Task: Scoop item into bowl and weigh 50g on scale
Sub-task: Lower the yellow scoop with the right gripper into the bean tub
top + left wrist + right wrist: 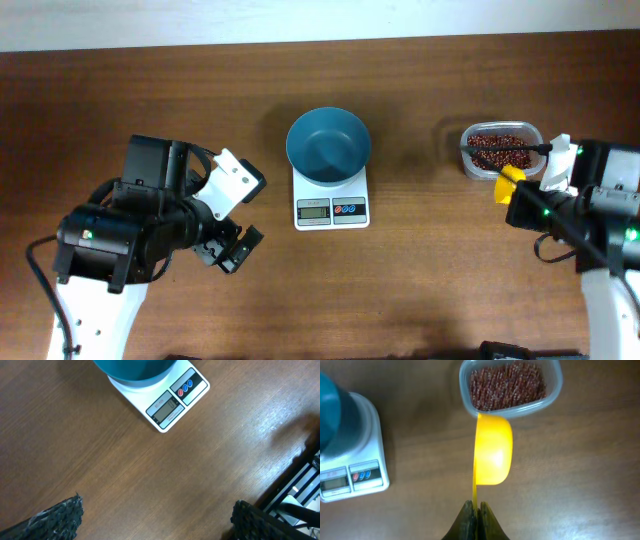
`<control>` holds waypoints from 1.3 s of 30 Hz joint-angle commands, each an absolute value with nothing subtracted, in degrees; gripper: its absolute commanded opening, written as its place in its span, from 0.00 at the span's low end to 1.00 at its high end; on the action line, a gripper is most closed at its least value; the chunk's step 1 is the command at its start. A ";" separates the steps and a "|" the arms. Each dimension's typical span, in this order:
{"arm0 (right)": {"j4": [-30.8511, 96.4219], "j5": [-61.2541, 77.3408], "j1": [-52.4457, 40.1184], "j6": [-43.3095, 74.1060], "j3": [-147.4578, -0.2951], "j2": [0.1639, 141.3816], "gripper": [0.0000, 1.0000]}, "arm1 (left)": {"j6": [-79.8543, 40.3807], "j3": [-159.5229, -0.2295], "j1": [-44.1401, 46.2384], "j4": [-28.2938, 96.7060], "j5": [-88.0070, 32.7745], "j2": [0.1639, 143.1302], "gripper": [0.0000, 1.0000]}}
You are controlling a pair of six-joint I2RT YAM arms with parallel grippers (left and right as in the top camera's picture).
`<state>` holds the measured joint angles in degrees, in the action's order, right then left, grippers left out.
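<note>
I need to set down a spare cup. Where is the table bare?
Bare wood lies between the scale and the tub of beans, and across the near middle in front of the scale. The strip behind the bowl is free. It is crowded at the tub, where the right gripper holds the yellow scoop, and beside the open left gripper.

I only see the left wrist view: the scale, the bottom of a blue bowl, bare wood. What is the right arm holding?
Observer: The right gripper is shut on the handle of a yellow scoop.
Operator: Where's the supply?
Observer: The beans sit in a clear tub on the right arm's side of the scale, with the scoop's front edge at the tub's near rim.
Operator: Anything in the bowl?
Observer: No, from overhead the bowl looks empty.
</note>
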<state>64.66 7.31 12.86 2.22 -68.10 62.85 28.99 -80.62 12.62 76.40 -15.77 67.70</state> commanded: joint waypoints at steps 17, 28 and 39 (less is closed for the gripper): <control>71.18 -2.87 15.07 -9.34 -92.60 88.88 0.04 | 30.06 -81.47 12.36 76.16 -16.78 67.37 0.99; 64.03 -5.43 15.03 -15.79 -92.58 94.72 0.04 | 30.06 -81.47 12.36 76.16 -16.78 67.37 0.99; 60.73 -6.76 14.96 -17.39 -92.58 100.86 0.04 | 30.06 -81.47 12.36 76.16 -16.78 67.37 0.99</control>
<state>61.58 -5.48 14.70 -16.19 -91.31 99.53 29.17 -80.62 12.62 76.29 -15.92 67.70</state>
